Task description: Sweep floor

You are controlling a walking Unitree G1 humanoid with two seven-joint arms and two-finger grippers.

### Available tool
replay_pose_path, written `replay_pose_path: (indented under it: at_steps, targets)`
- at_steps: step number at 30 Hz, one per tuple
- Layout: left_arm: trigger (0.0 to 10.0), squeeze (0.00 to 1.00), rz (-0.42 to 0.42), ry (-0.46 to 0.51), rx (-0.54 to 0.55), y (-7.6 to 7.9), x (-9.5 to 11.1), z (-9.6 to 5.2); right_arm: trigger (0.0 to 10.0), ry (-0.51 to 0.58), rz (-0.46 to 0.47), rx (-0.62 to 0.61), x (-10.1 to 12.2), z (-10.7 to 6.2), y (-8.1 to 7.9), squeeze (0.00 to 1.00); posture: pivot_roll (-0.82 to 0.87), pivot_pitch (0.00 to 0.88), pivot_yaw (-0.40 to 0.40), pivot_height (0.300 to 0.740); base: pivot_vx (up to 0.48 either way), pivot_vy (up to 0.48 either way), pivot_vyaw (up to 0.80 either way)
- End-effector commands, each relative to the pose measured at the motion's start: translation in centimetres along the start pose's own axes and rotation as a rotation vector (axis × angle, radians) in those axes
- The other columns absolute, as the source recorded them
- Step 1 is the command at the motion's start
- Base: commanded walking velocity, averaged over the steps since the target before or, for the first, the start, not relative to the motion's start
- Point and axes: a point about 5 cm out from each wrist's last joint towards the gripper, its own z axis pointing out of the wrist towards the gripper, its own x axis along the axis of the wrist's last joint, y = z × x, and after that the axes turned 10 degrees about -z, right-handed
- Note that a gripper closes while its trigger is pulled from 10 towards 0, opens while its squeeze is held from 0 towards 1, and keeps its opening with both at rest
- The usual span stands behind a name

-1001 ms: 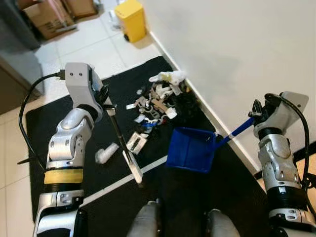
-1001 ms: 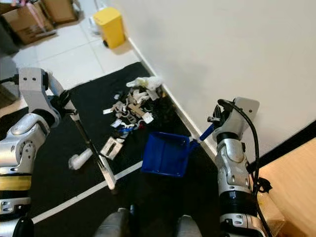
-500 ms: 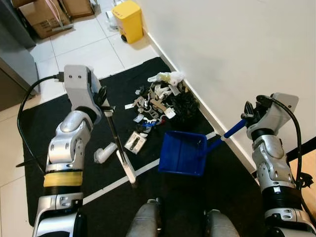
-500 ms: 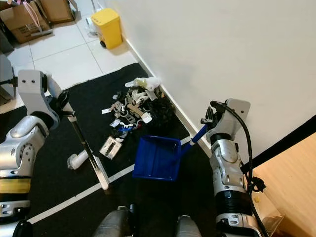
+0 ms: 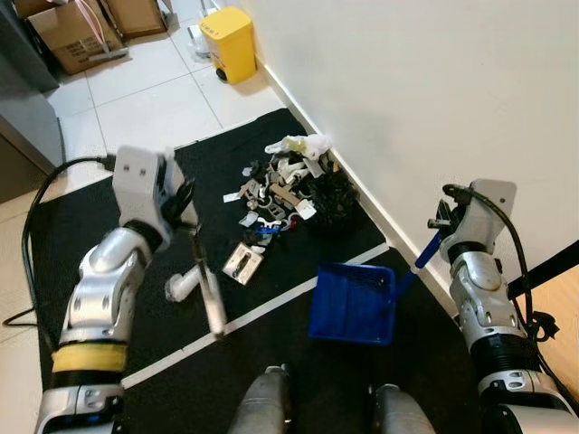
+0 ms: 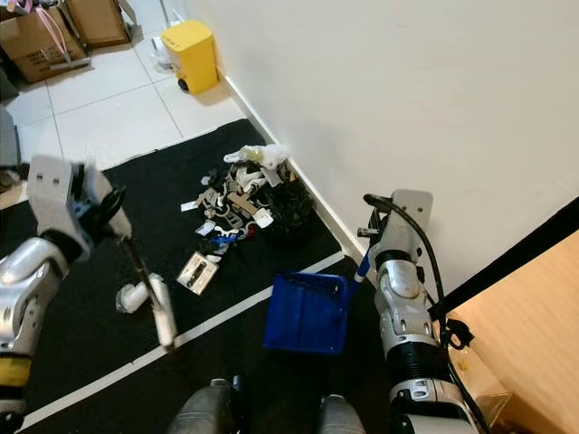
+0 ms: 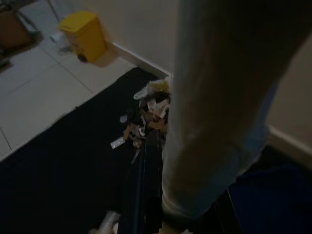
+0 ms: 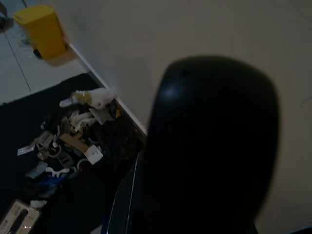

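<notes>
A pile of mixed litter (image 5: 289,185) lies on the black mat (image 5: 109,208) against the white wall. My left gripper (image 5: 187,215) is shut on the handle of a hand brush (image 5: 206,285), whose pale head rests on the mat beside a white bottle (image 5: 181,285). A flat packet (image 5: 242,262) lies between brush and pile. My right gripper (image 5: 440,224) is shut on the blue handle of the blue dustpan (image 5: 353,303), which sits on the mat just on my side of the white line. The pile (image 8: 73,141) also appears in the right wrist view.
A yellow bin (image 5: 228,32) stands by the wall beyond the mat, with cardboard boxes (image 5: 77,36) on the pale tiles to its left. A white line (image 5: 181,353) crosses the mat. My two feet (image 5: 262,402) are at the near edge. The wall runs along the right.
The dustpan has drawn back from the litter, from across the white line to my side of it. The brush has swung left toward the white bottle. The camera has shifted slightly.
</notes>
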Motion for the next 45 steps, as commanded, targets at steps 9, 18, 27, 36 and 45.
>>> replay_pose_path:
  at_steps: [9, 18, 27, 36, 45]
  targets:
    - [10.0, 0.0, 0.088, 0.022, -0.118, 0.4, -3.1, -1.1, 10.0, 0.023, -0.008, 0.009, 0.0, 0.0, 0.0, 0.0, 0.14, 0.193, 0.017, 0.74, 0.0, 0.0, 0.0]
    - [10.0, 0.0, -0.04, 0.144, -0.037, 0.7, -4.1, -0.5, 10.0, 0.028, 0.0, 0.004, 0.0, 0.0, 0.3, 0.0, 0.12, 0.187, 0.002, 0.74, 0.0, 0.0, 0.0]
    - [10.0, 0.0, -0.104, 0.142, -0.085, 3.6, -6.6, -0.8, 10.0, 0.035, -0.002, 0.0, 0.1, 0.1, 0.8, 0.0, 0.11, 0.186, -0.007, 0.74, 0.0, 0.0, 0.0]
    - [10.0, 0.0, -0.062, 0.125, -0.025, 4.6, -8.7, -1.6, 10.0, 0.037, 0.004, 0.007, 0.2, 0.2, 0.6, 0.0, 0.11, 0.188, -0.012, 0.74, 0.0, 0.0, 0.0]
    - [10.0, 0.0, 0.078, 0.06, -0.081, 5.8, -10.5, -2.5, 10.0, 0.041, 0.004, 0.014, 0.2, 0.2, 0.5, 0.0, 0.11, 0.194, -0.019, 0.74, 0.0, 0.0, 0.0]
